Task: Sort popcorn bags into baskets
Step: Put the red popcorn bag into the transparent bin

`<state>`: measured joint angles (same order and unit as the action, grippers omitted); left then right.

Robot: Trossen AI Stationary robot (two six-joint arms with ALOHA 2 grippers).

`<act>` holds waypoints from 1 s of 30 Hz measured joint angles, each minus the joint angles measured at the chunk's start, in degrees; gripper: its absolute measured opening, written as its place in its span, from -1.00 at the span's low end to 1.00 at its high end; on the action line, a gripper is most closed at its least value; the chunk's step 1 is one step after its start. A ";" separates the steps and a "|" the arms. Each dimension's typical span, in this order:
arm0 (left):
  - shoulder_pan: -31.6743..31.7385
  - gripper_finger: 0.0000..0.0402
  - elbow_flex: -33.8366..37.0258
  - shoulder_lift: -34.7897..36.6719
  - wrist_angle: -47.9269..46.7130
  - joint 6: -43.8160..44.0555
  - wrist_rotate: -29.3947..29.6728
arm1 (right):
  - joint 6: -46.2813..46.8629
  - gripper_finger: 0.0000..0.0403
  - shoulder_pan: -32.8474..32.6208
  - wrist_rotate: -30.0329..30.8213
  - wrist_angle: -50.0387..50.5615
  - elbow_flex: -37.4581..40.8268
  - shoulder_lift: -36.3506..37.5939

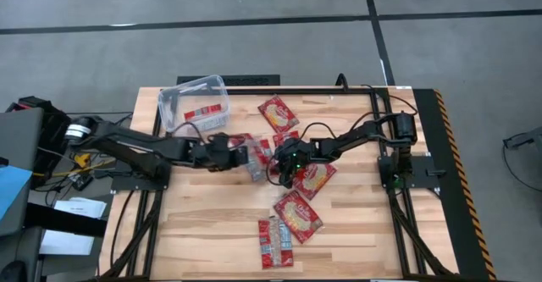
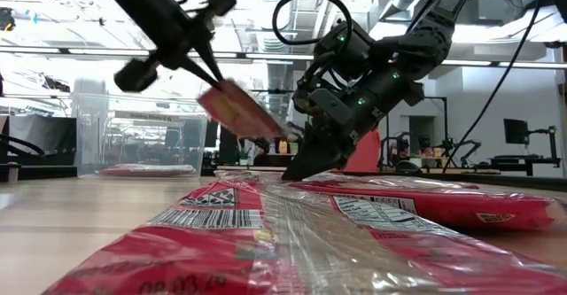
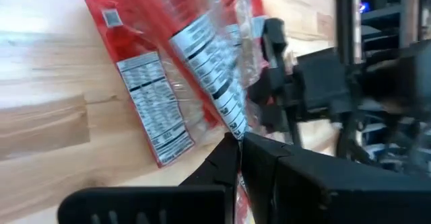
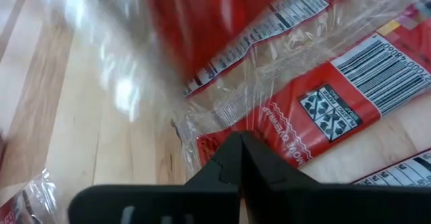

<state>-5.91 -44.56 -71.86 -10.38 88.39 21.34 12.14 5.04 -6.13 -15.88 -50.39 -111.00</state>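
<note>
**Two arms meet mid-desk, one bag in the air**

Biggest thing first: the wooden desk (image 1: 203, 223) with red popcorn bags scattered over its middle and near edge. At the far left corner sits the clear tub (image 1: 182, 91), and it's got one bag (image 1: 206, 112) lying flat inside.

Both dark arms reach in toward the centre. The left gripper (image 1: 240, 157) is clamped tight on a lifted bag (image 2: 241, 107), pinching it by an edge so it hangs tilted above the desk, well clear of the tub. The right gripper (image 1: 286, 170) is down low with its fingers pressed together, tips right at a bag with a barcode showing (image 1: 315, 179) lying flat; can't tell if it actually has hold of it.

Loose bags: one beyond the grippers (image 1: 278, 113) and a pair at the near edge (image 1: 286, 227).
</note>
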 joint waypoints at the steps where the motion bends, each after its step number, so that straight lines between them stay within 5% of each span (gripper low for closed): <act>1: 0.21 -1.00 0.00 1.46 -0.88 -0.23 -0.09 | 0.00 -0.88 0.00 0.02 -0.02 -0.02 0.00; 11: 4.30 -1.00 0.04 16.41 -3.97 -6.04 -1.08 | -0.06 -0.89 0.35 -0.63 -0.69 0.00 -0.04; 24: 5.33 -1.00 0.04 25.53 -3.09 -7.88 37.55 | 2.78 -0.83 2.25 -2.23 -1.16 0.04 -0.07; 30: 8.85 -1.00 0.04 22.16 -10.13 6.34 42.66 | 2.86 -0.90 3.05 -2.92 -1.26 0.02 -0.07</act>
<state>2.95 -44.51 -49.71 -20.51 94.73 64.00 15.00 8.08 -9.05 -17.14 -50.37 -111.07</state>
